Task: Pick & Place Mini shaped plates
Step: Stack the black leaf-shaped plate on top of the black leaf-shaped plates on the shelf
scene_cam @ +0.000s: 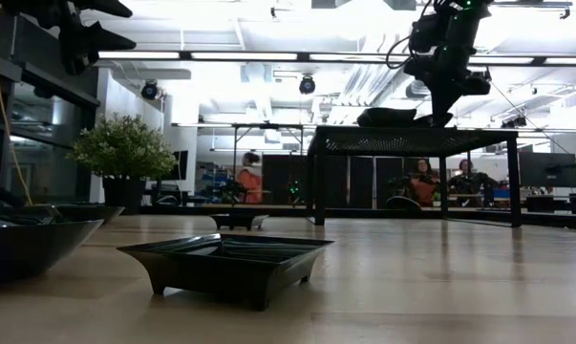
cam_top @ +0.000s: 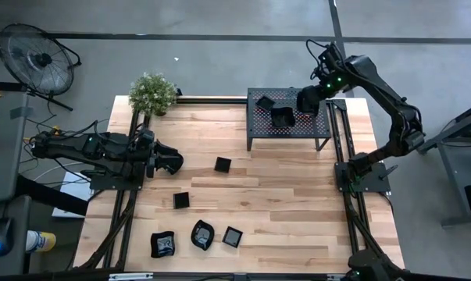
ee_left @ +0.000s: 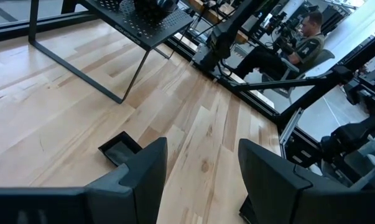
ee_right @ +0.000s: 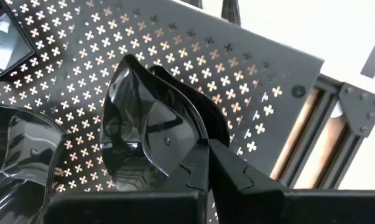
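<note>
Black right gripper (ee_right: 203,163): fingers were clamped together on the rim of a glossy black wavy-rimmed mini plate (ee_right: 143,134), held tilted just above the rack top.
Held plate: it stood on edge against the fingers, its hollow facing toward the wrist.
Rack under the gripper: a large black perforated metal rack (cam_top: 258,125) on thin legs, directly below the right gripper (cam_top: 307,100).
Plates beside the gripper on the rack: a black square mini plate (cam_top: 282,117) lay just beside the gripper and another black mini plate (cam_top: 264,102) a little farther along the rack top; in the right wrist view a wavy black plate (ee_right: 16,165) sat near the held one.
Plates well apart from the gripper: on the pale wooden table (cam_top: 297,203), past the rack's front edge, lay a small black square plate (cam_top: 223,165), a second one (cam_top: 181,200), and, farthest off by the near edge, three more black plates (cam_top: 198,236).
Left gripper (ee_left: 199,171): its fingers stood apart, holding nothing, hovering over the table across from the right gripper, with the small black square plate (ee_left: 119,148) just ahead of it.
Far corner: a green potted plant (cam_top: 152,94) stood well apart from both grippers.
Room beyond: a seated person (ee_left: 299,43) was visible.
</note>
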